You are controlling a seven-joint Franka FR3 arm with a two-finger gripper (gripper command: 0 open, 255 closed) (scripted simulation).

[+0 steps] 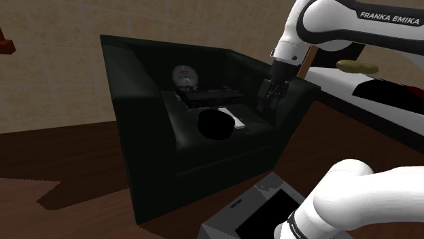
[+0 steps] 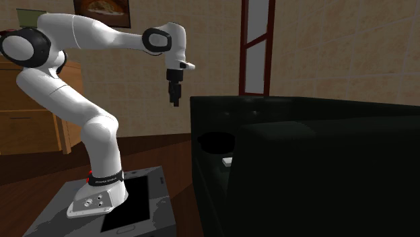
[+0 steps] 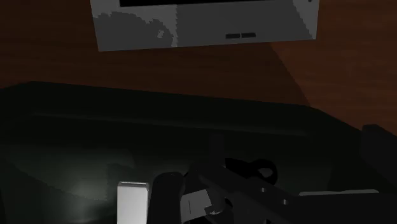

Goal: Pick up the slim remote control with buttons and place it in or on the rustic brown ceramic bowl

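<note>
A dark armchair [image 1: 156, 129] carries everything on its seat. A round, near-black bowl [image 1: 216, 125] sits at the seat's front; it also appears in the second exterior view [image 2: 217, 141]. A slim pale flat bar [image 1: 236, 119], apparently the remote [image 2: 227, 161] [image 3: 132, 200], lies touching the bowl's side nearest the arm. Behind them rests a bulkier black device [image 1: 207, 95]. My gripper [image 1: 270, 103] hangs above the front of the chair's seat. It is open with nothing between its fingers. In the second exterior view it [image 2: 175, 101] points straight down.
A round clock-like dial [image 1: 182, 75] leans against the chair's backrest. The grey stand [image 3: 203, 25] [image 2: 134, 202] sits on a wooden floor beside the chair. A table with a yellowish object [image 1: 358, 66] lies behind the arm. The chair's raised armrests and back wall in the seat.
</note>
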